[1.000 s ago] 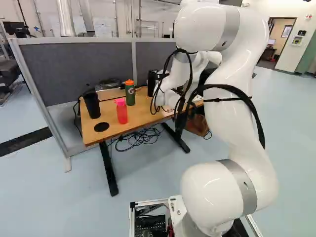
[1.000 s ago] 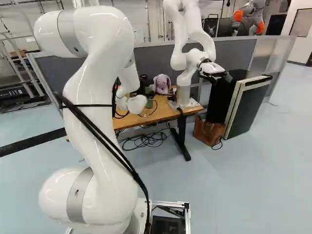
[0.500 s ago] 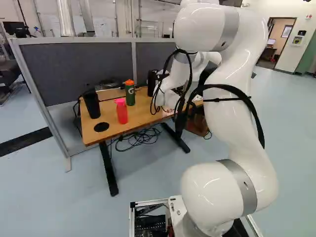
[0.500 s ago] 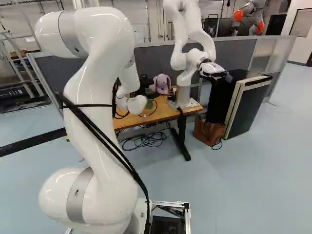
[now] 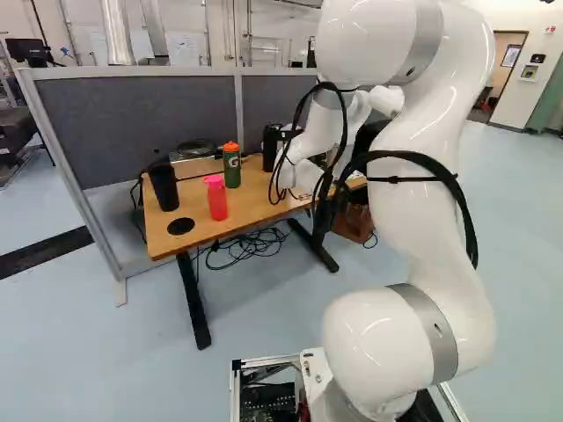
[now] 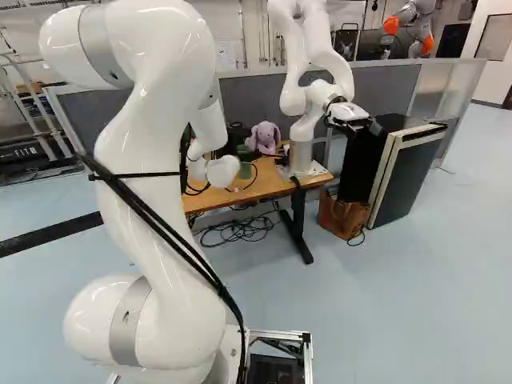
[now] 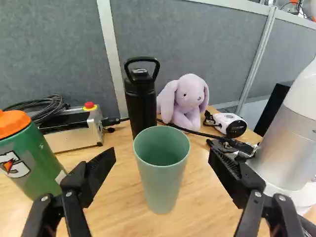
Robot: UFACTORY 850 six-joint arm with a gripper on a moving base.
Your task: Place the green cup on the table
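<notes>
In the wrist view the pale green cup [image 7: 162, 168] stands upright on the wooden table [image 7: 123, 202], its open mouth showing. My gripper [image 7: 163, 170] is open, one black finger well to each side of the cup with a gap between, touching neither side. The cup is a little ahead of the fingers. Both base views have the fingers hidden behind my own white arm.
Around the cup stand a green bottle with orange lid [image 7: 29, 158], a black flask [image 7: 141, 103], a plush rabbit [image 7: 187, 101] and another robot's base [image 7: 291, 143]. A pink bottle [image 5: 217, 199] and black cup [image 5: 164, 186] are farther left.
My arm has drawn back somewhat toward the base, its upper joints shifting right in the left base view and left in the right base view. The base and the table have not moved.
</notes>
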